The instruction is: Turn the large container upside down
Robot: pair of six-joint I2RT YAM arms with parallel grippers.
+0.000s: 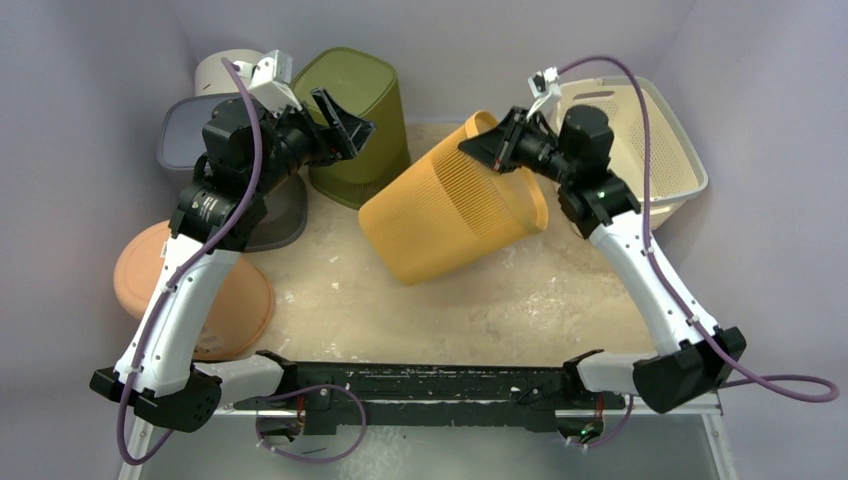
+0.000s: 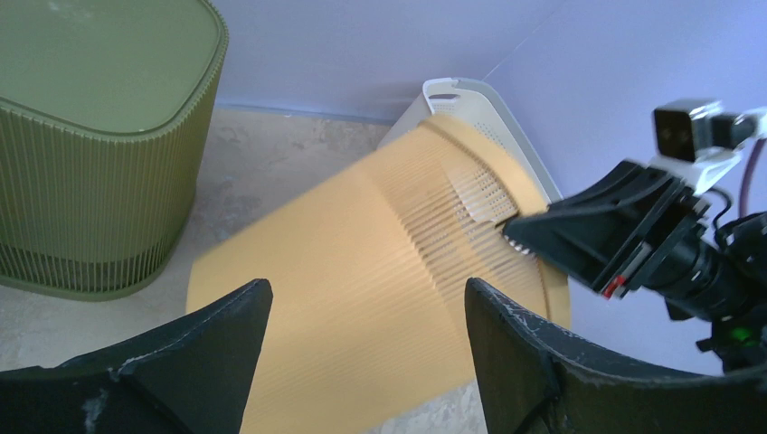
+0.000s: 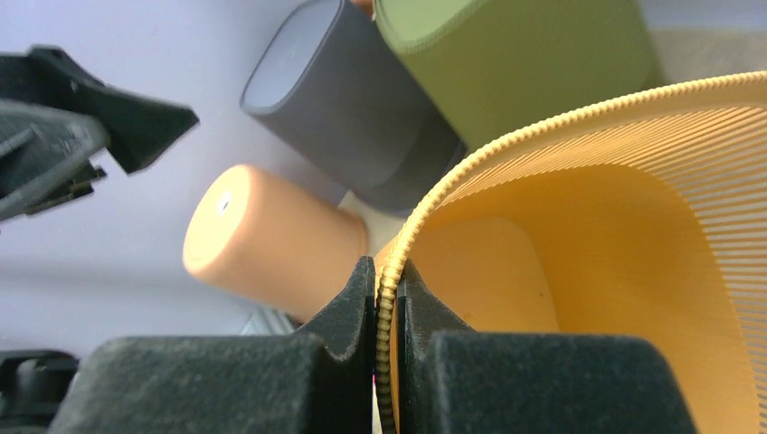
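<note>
The large container [image 1: 450, 215] is a yellow ribbed bin, tipped on its side in the middle of the table. Its base points front-left and its open rim is raised toward the back right. My right gripper [image 1: 480, 142] is shut on the top of that rim, one finger inside and one outside, and the beaded edge shows pinched between the pads of the gripper [image 3: 387, 271]. The hollow of the bin [image 3: 579, 235] opens to their right. My left gripper [image 1: 350, 125] hangs open to the left of the bin, apart from it. Between those spread jaws [image 2: 366, 294] the bin's ribbed side [image 2: 362, 262] shows, a little blurred.
An olive green bin [image 1: 355, 120] stands upside down right behind my left gripper. A grey bin [image 1: 190, 130] and a white one [image 1: 225, 70] are at the back left, and a peach round bin [image 1: 200, 290] is at the left front. A cream perforated basket [image 1: 650, 130] sits at the back right.
</note>
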